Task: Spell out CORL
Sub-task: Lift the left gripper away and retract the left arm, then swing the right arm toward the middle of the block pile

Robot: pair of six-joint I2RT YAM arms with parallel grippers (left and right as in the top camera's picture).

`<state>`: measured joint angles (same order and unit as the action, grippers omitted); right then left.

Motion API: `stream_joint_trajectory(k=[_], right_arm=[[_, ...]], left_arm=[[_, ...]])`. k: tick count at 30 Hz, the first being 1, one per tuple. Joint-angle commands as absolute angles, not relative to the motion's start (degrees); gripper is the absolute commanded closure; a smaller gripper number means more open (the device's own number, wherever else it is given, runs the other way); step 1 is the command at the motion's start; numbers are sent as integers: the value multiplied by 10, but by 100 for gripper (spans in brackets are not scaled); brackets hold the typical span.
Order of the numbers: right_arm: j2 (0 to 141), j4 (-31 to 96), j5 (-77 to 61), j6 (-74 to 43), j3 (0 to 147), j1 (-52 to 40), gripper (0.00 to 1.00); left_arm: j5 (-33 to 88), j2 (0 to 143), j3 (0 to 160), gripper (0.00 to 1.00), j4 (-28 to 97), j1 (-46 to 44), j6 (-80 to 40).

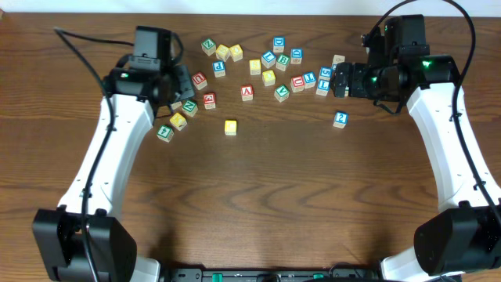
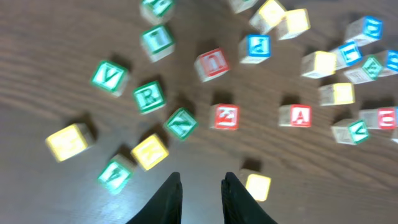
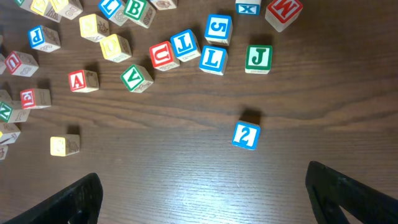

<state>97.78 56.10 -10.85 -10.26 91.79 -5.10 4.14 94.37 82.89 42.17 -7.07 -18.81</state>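
Small wooden letter cubes lie scattered across the far half of the table. One yellow-topped cube [image 1: 230, 127] [image 2: 257, 186] [image 3: 64, 145] stands alone nearer the front, just right of my left fingertips. The green R cube [image 2: 148, 97] sits up-left of them, among other green cubes. The blue L cube [image 3: 212, 58] [image 1: 322, 86] lies in the right cluster. Letters on the yellow tops cannot be read. My left gripper [image 2: 201, 177] [image 1: 178, 84] hovers over bare wood, jaws a little apart and empty. My right gripper [image 3: 205, 186] [image 1: 342, 78] is wide open above bare table.
A red A cube [image 1: 247, 92] [image 2: 300, 115] and a green V cube [image 3: 136, 78] sit mid-cluster. A blue "2" cube [image 1: 340, 119] [image 3: 246, 135] stands alone at right. More yellow cubes [image 2: 149, 151] [image 2: 68, 141] lie left of my left fingers.
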Motion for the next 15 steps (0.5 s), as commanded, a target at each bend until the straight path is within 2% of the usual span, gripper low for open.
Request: stream_joint_trajectory(k=[1,15], right_arm=[[980,560,-107,-107,927,-54,1],[980,559,-107,-107,927,-54,1]], left_arm=[[34,932,850,78,448,-49,-174],[23,932,967,78,570,-22,-159]])
